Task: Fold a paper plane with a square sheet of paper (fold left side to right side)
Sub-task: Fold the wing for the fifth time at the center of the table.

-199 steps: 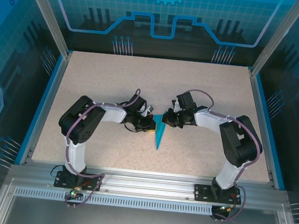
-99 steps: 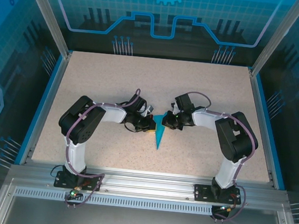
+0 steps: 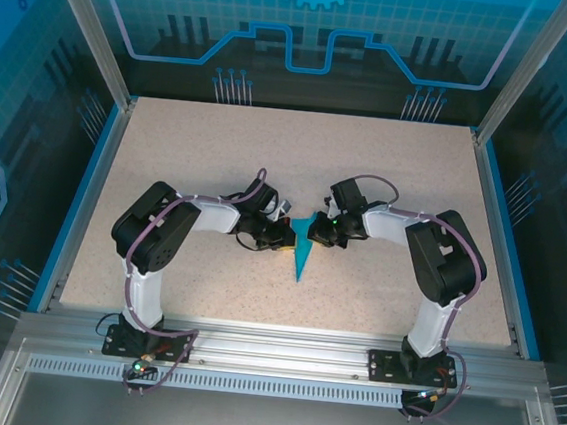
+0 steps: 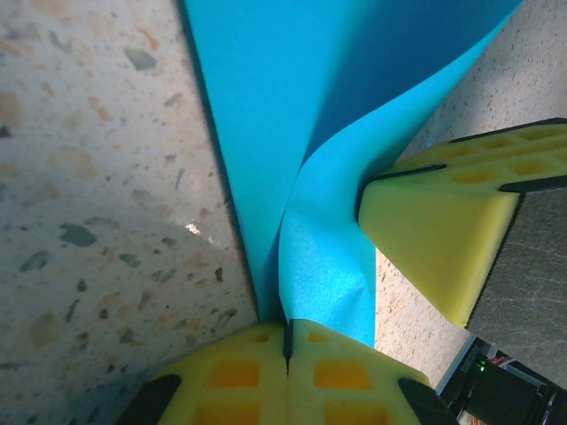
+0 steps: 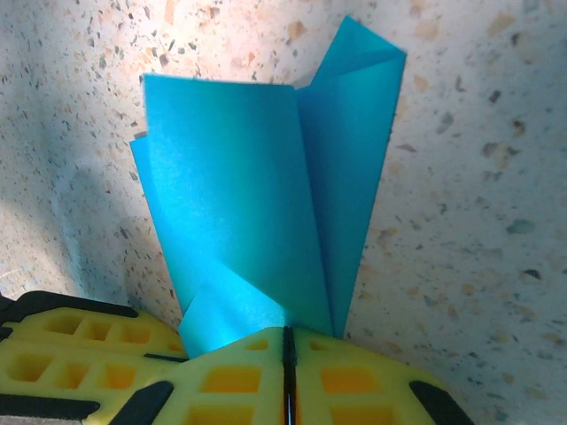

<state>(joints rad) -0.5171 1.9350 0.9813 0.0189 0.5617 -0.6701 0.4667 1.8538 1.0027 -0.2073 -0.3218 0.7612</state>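
Change: right arm is drawing leftward since a second ago; plane is staying put.
Left gripper: jaws are pressing together, pinching the plane's edge.
Right gripper: jaws are clamping the plane's wide end.
Plane: is lying mid-table, tip pointing toward the bases.

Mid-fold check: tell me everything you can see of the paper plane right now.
The paper plane is thin, plain teal-blue paper, folded into a narrow dart of layered flaps. It lies on the speckled table between both arms, sharp tip toward their bases. Its wide end's flaps stand apart, one curling. The left gripper and right gripper are each shut on it.
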